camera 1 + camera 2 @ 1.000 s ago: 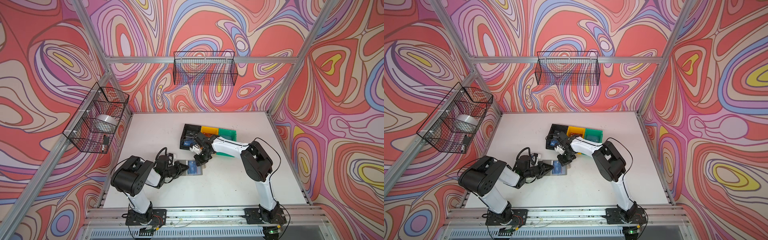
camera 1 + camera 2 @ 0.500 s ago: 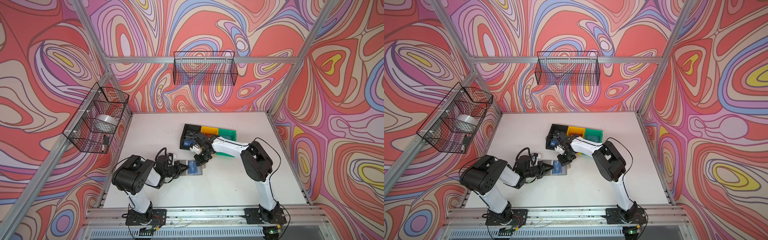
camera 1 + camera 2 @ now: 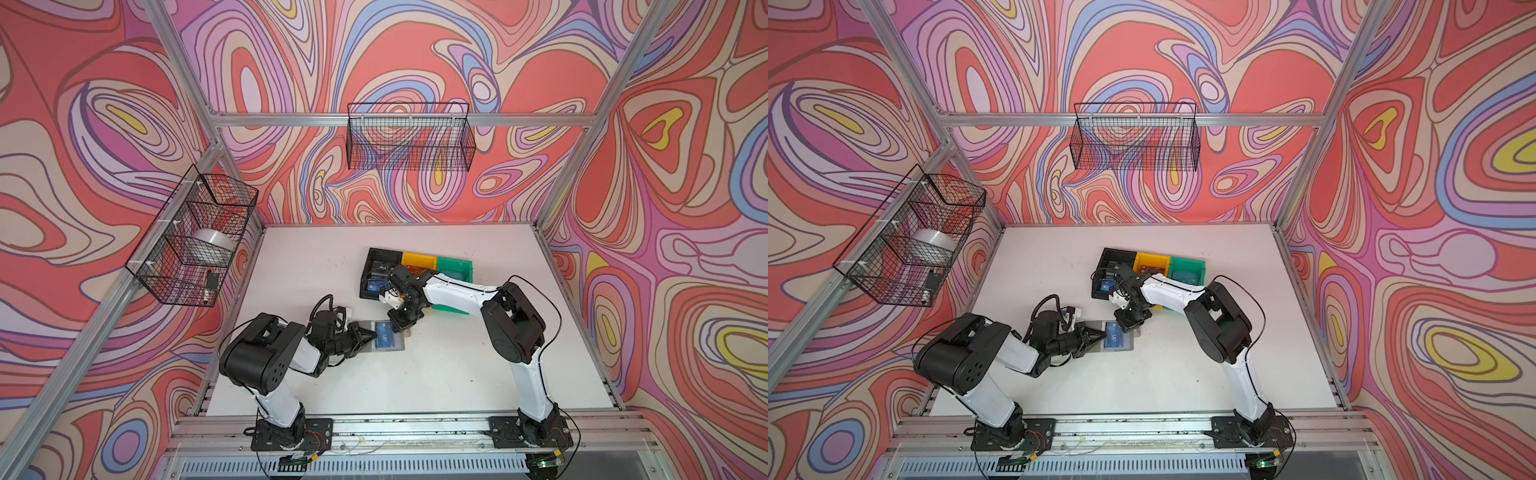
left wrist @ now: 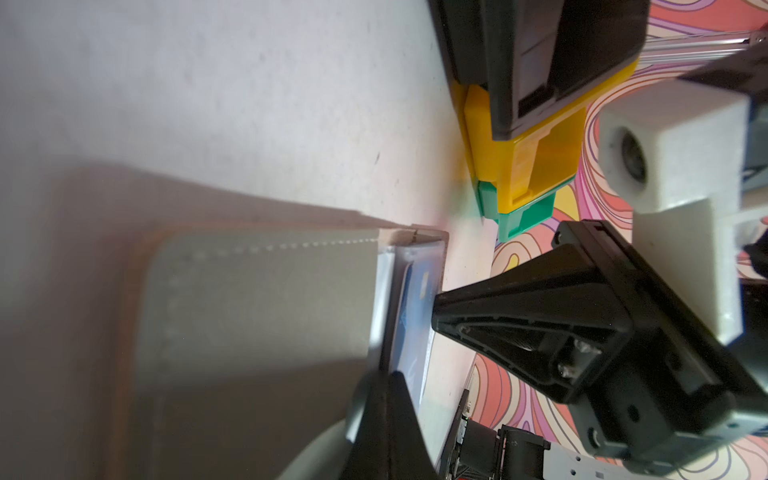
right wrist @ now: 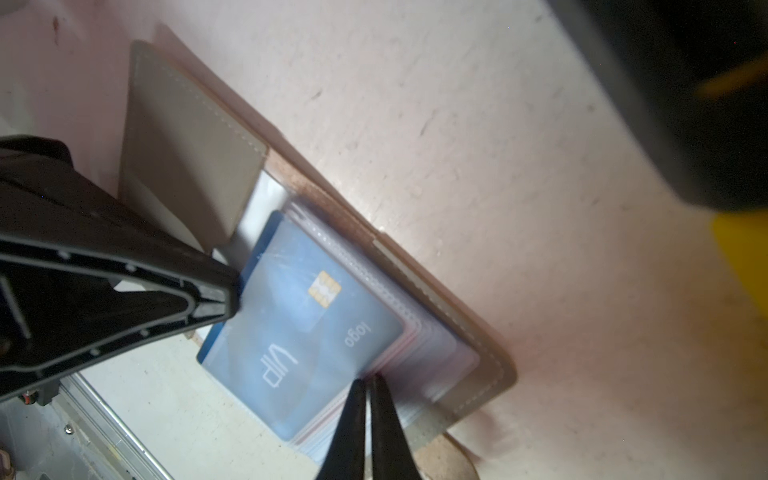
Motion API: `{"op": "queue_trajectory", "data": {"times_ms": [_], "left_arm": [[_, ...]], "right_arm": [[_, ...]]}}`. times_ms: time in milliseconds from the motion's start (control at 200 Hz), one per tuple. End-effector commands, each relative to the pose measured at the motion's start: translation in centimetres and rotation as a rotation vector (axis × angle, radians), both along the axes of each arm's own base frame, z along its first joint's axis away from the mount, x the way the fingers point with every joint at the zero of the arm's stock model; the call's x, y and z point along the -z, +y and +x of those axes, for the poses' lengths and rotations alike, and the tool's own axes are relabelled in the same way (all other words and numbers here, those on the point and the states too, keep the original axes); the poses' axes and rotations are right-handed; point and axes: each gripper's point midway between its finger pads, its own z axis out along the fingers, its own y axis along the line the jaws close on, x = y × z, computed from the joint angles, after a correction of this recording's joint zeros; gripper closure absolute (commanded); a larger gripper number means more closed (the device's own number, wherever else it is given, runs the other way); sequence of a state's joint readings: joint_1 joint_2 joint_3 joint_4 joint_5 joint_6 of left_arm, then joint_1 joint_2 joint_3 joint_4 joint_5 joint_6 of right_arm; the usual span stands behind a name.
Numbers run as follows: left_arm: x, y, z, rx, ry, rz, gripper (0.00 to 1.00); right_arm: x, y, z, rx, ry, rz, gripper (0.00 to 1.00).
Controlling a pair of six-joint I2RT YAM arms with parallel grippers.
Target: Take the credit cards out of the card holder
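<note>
By my reckoning the task is only partly done. The thin grey stitched folding card holder [image 5: 187, 137] lies open and flat on the white table [image 3: 436, 374], between my two grippers. The glossy blue plastic card [image 5: 299, 332], printed VIP and carrying a small gold chip [image 5: 324, 289], sits mostly inside the topmost sleeve, with only one darker edge bared. The fingers of my left gripper [image 5: 232, 291] are pressed together on that bared edge, pinching it as far as I can see, so the pull itself is not yet made. The fingers of my right gripper [image 5: 369, 380] are all but together, tips at the opposite edge of the stack of clear floppy sleeves [image 5: 432, 345]. Whether they nip a sleeve or merely pin it I cannot tell. Pinkish edges show beneath the blue card, so more cards may wait below. Something flat and blue lies in the black plastic bin [image 3: 365, 274], too small to name. The cover looks matte, soft and round-cornered, the card stiff and slick.
</note>
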State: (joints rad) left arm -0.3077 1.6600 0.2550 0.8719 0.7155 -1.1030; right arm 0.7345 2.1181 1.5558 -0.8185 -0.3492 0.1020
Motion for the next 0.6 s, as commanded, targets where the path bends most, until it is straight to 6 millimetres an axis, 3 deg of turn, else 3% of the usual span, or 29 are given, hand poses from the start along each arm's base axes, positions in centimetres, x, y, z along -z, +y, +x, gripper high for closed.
{"op": "queue_trajectory", "data": {"times_ms": [0,596], "left_arm": [[1.4,1.5,-0.9,-0.023,0.053,0.09,1.0],[0.9,3.3,-1.6,-0.025,0.078,0.238,1.0]], "right_arm": [[1.6,-0.6,-0.8,-0.01,0.03,-0.038,0.91],[1.7,-0.8,-1.1,-0.012,0.035,-0.038,0.9]]}}
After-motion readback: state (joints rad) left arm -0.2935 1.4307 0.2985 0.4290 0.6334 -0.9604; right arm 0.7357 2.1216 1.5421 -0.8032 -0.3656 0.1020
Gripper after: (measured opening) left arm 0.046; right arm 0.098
